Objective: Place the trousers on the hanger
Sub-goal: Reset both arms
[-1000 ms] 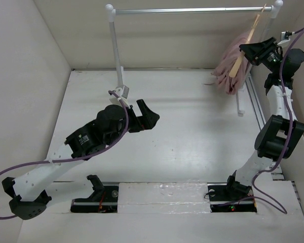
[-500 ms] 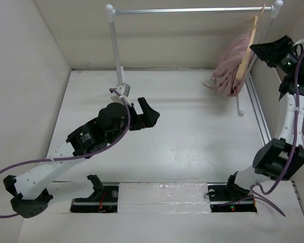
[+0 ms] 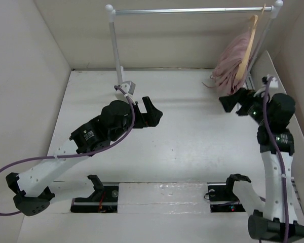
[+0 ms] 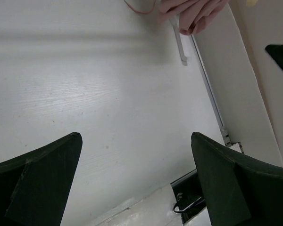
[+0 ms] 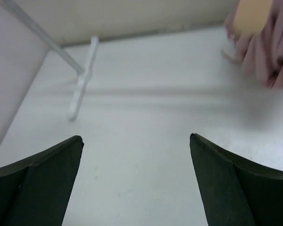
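The dusty-pink trousers (image 3: pixel 232 65) hang bunched over the light-tan wooden hanger (image 3: pixel 250 41), whose hook sits on the right end of the rail. My right gripper (image 3: pixel 232 100) is open and empty, just below and in front of the trousers, apart from them. In the right wrist view the trousers (image 5: pixel 270 47) and a blurred bit of the hanger (image 5: pixel 253 13) show at the top right, beyond the open gripper (image 5: pixel 136 139). My left gripper (image 3: pixel 153 112) stands open and empty over mid-table. Its wrist view catches the trousers' lower end (image 4: pixel 194 13) at the top, far beyond the open gripper (image 4: pixel 137 139).
The silver-and-white clothes rail (image 3: pixel 192 9) spans the back, with its left post and foot (image 3: pixel 122 87) near my left arm and a white foot (image 4: pixel 179 43) below the trousers. Box walls close in on both sides. A metal track (image 4: pixel 212 101) runs along the right wall.
My right gripper has opened, let go of the hanger and dropped down and toward the front, away from the rail. The hanger with the trousers now hangs free. The left arm barely shifted.
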Controlling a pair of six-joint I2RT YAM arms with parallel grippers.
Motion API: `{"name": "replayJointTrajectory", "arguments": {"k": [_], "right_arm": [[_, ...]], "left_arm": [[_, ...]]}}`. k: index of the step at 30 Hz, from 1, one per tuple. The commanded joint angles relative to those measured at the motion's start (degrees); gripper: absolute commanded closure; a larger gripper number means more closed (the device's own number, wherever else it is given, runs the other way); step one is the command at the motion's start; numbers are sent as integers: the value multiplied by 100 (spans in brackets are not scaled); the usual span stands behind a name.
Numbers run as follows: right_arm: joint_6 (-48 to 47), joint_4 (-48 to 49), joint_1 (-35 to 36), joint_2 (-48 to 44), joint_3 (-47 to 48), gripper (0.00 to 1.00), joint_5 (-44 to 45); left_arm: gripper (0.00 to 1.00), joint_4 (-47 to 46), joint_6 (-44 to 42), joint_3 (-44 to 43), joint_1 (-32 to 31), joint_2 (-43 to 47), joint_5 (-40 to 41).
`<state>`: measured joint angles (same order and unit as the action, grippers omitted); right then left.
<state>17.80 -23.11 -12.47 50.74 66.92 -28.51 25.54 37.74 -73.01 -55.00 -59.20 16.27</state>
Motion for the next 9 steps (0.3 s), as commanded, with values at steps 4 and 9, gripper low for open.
{"name": "replayJointTrajectory", "arguments": {"k": [4,9], "right_arm": [[-541,-1947,1229,-1828,-1899,0,1207],[-594,-2891,1291,-3560,-2553,0,1612]], "left_arm": [[1,109,137,874,16,803,7],[1,-66,296,1386,16,1174,-160]]}}
